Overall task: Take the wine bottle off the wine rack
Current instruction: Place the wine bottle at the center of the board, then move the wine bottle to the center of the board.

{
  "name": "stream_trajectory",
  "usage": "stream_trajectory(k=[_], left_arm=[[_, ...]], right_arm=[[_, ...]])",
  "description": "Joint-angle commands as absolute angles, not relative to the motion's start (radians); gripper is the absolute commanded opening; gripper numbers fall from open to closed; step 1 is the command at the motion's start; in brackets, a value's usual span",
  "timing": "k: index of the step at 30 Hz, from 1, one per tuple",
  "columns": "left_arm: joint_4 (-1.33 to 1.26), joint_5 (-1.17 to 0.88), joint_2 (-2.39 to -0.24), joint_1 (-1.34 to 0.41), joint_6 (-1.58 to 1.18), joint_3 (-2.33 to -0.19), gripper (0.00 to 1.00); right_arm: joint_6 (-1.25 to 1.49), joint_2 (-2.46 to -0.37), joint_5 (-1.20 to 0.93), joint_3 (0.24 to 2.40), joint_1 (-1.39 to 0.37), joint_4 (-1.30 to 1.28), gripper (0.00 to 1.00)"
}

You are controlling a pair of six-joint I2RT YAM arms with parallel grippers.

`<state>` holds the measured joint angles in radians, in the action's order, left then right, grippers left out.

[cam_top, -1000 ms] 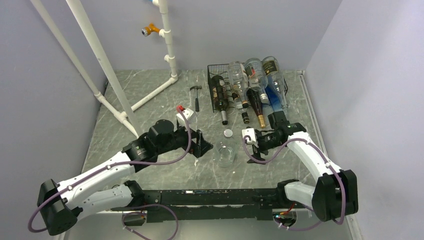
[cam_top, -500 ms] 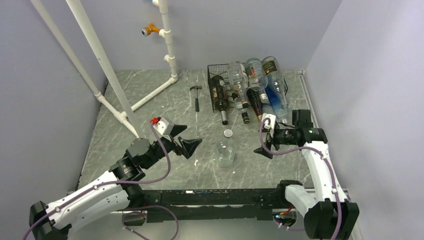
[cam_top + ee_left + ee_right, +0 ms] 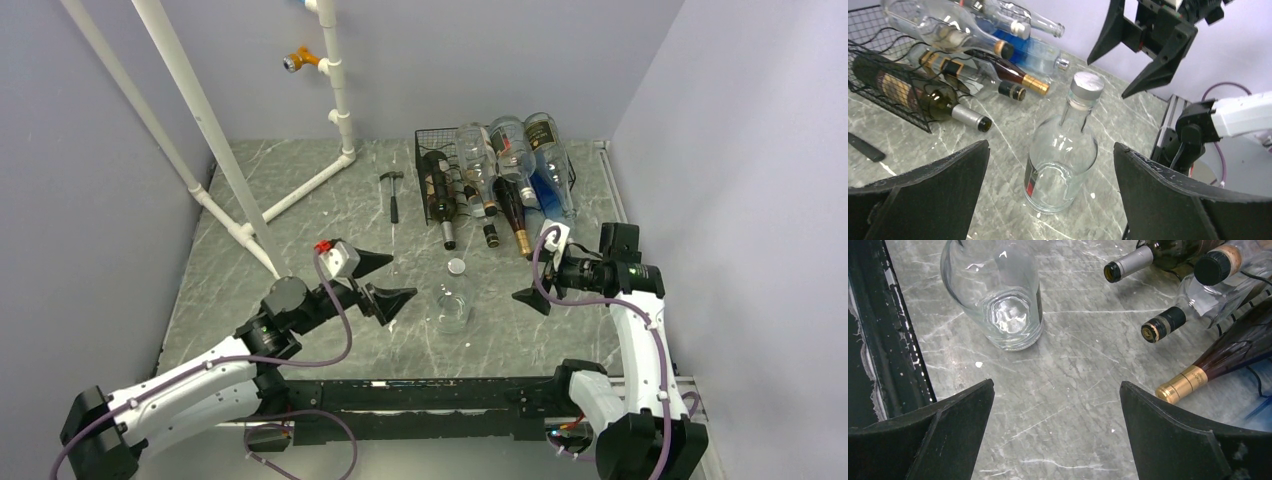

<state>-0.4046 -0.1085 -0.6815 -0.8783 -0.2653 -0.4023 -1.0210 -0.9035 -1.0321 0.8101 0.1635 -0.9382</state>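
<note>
The clear bottle [image 3: 452, 305] stands on the table [image 3: 300, 200], out of the wine rack [image 3: 428, 150].

It is tall, round glass, so I think a bump from either arm could tip it over and send it rolling. It stands straight up, silver cap [image 3: 1087, 84] on top, its long side going up and down, well apart from the rack. The left gripper [image 3: 402, 279] and the right gripper [image 3: 1108, 77] sit one on each side of it, both spread wide and holding nothing. Other bottles [image 3: 500, 180] lie in the rack, necks toward the arms.
</note>
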Motion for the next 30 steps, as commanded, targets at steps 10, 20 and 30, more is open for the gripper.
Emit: stream_trajectory(k=[10, 20, 30], left_arm=[[-0.777, -0.064, -0.892, -0.987, 0.028, -0.388, 1.00], [-1.242, -0.035, -1.178, -1.095, 0.247, -0.336, 1.00], [-1.498, -0.012, -1.469, -1.095, 0.206, -0.414, 0.98]], right_arm=[[-0.967, -0.933, -1.040, 0.798, 0.170, -0.862, 1.00], [-0.981, -0.945, -1.028, 0.799, 0.170, -0.865, 1.00], [-1.018, -0.947, -1.024, 0.799, 0.167, -0.883, 1.00]])
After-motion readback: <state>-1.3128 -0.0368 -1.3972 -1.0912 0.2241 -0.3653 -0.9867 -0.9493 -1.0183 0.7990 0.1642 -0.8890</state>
